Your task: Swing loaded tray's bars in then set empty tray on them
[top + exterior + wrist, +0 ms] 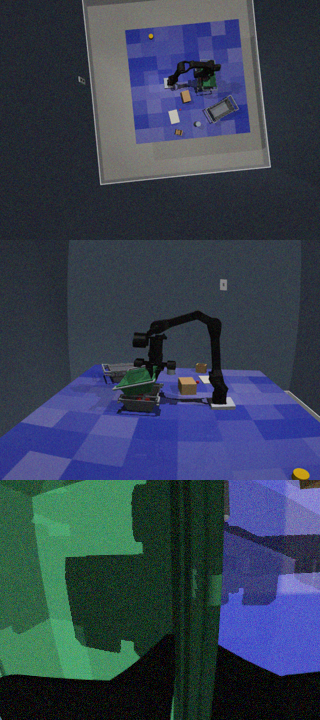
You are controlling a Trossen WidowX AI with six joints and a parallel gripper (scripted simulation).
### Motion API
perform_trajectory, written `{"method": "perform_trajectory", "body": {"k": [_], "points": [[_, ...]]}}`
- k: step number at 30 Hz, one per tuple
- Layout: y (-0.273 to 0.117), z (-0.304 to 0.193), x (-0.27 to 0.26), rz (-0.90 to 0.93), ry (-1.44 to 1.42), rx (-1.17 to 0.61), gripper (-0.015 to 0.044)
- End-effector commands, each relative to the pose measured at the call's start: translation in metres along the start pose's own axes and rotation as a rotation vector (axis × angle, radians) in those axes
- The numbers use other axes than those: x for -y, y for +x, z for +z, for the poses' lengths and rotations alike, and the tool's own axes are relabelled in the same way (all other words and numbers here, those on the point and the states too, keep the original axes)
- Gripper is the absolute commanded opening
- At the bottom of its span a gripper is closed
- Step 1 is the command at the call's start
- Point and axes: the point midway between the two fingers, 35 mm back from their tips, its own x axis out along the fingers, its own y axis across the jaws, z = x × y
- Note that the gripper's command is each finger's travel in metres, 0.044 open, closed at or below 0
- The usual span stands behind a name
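My gripper (pixel 154 378) (pixel 182 642) is shut on a side wall of the empty green tray (pixel 211 82) (pixel 136 379) (pixel 100 525). The green tray is tilted, its held side higher than its other side, above the loaded grey tray (pixel 138 405). I cannot tell if the two trays touch. Red blocks (pixel 147 399) show inside the loaded tray. One dark wire bar (pixel 204 94) stands out past its lower end in the top view. At its near end in the exterior view a bar (pixel 139 415) lies low, outside the end wall. The arm hides part of the stack.
Another grey tray (pixel 222 109) (pixel 121 367) with bars out stands beyond. A tan box (pixel 185 96) (pixel 187 385) stands between stack and arm base. Also there are a grey cylinder (pixel 197 124), a white sheet (pixel 173 116), a small open box (pixel 178 132) and a yellow cylinder (pixel 150 36) (pixel 300 474).
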Motion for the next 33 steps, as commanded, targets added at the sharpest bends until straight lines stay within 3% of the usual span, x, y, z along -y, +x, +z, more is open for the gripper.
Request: {"method": "perform_trajectory", "body": {"k": [1, 33], "points": [[0.000, 0.000, 0.000, -0.001, 0.000, 0.000, 0.0000], [0.012, -0.001, 0.009, -0.029, 0.003, 0.000, 0.0000]]}}
